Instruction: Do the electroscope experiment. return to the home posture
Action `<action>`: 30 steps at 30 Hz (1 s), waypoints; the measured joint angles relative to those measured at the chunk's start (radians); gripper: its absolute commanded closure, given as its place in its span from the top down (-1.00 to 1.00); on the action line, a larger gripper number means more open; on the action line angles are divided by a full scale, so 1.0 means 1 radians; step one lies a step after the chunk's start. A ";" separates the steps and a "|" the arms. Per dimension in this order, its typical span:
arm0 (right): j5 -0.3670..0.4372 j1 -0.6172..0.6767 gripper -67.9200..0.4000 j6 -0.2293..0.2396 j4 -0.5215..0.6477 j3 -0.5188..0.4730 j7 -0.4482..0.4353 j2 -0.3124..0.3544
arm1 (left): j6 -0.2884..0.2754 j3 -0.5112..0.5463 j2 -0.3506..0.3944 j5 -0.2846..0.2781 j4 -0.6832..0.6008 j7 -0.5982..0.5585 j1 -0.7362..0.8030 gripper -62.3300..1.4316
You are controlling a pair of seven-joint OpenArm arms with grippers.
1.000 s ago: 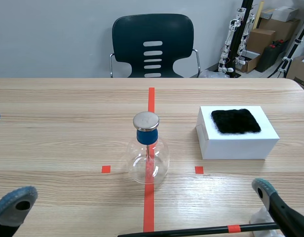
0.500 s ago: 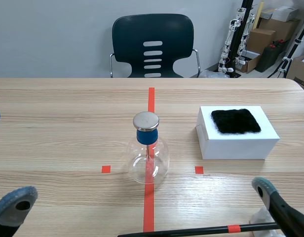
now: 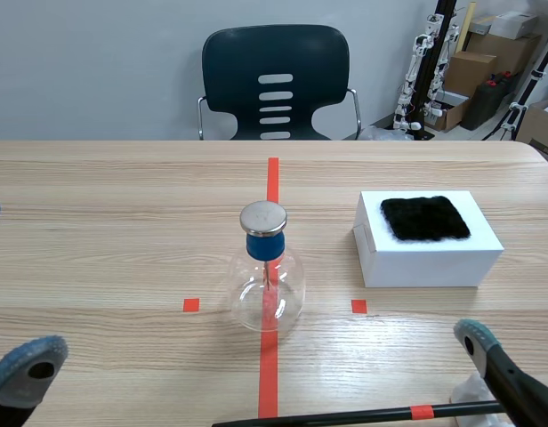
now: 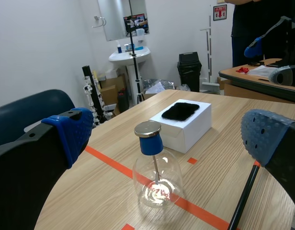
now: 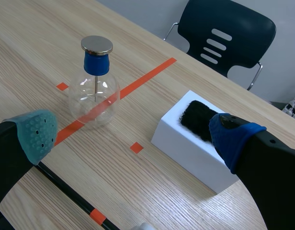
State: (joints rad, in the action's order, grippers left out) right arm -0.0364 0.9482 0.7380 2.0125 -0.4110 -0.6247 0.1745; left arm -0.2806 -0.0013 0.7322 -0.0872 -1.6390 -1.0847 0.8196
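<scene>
The left hand [image 4: 169, 138] is wide open and holds nothing. The electroscope [image 4: 154, 177] stands on the desk [image 3: 123, 205] ahead of it, seen between its two blue finger pads and not touching them. It is a round glass flask with a blue plug and a shiny metal cap, and it stands upright on the long orange-red tape line [image 3: 272, 178] in the middle of the desk.

The right hand [image 5: 133, 136] is wide open too, with nothing in it. The flask is ahead of it, nearer its green-grey finger.

A thin black rod [image 3: 345, 415] with an orange band lies flat at the near edge of the desk, between the hands and the flask. It passes close by the right hand.

A white box [image 3: 430, 258] sits on the right side of the desk, apart from the flask. A black furry pad [image 3: 425, 218] lies on top of it.

The desk is light wood. Behind its far edge there is a dark chair [image 3: 276, 80], a grey wall, and some cardboard boxes [image 3: 474, 67] in the corner.
</scene>
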 measured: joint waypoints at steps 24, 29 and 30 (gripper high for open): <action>0.000 0.000 1.00 0.000 0.000 0.000 0.000 0.000 | 0.000 0.000 0.000 0.000 0.000 0.000 0.000 1.00; 0.000 0.000 1.00 0.000 0.000 0.000 0.000 0.000 | 0.000 0.000 0.000 0.000 0.000 0.028 0.000 1.00; 0.000 0.000 1.00 0.000 0.000 0.000 0.000 0.000 | 0.000 0.000 0.000 0.000 0.000 0.027 0.000 1.00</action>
State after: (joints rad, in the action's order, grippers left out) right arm -0.0364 0.9482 0.7380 2.0125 -0.4110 -0.6247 0.1745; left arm -0.2806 -0.0013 0.7322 -0.0872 -1.6390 -1.0576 0.8196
